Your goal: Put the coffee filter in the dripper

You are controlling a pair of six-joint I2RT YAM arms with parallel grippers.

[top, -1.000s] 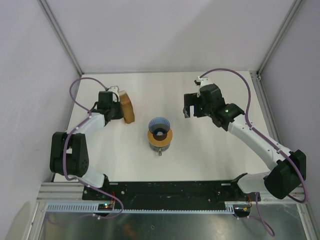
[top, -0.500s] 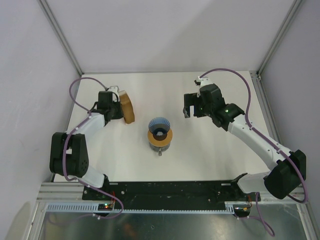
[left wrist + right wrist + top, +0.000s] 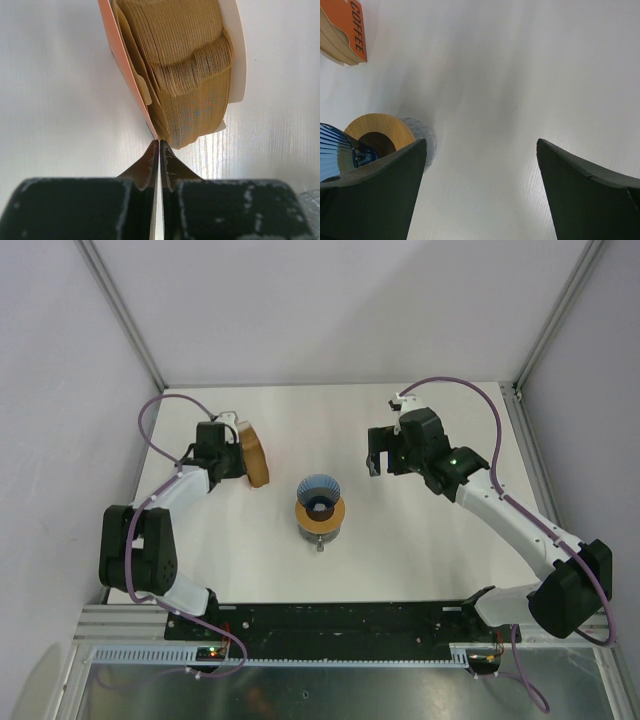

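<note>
left gripper (image 3: 159, 147) found closed at edge of coffee filter (image 3: 192, 65), hold unclear | right gripper (image 3: 481, 145) found spread wide | coffee filter judged light, flimsy – rim pinch advised

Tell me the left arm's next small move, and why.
Probably draw the left gripper slowly back from the packet, testing whether a coffee filter comes free: its jaws are shut at the stack's lower edge, a pinch is unclear, and the dripper sits empty.
</note>
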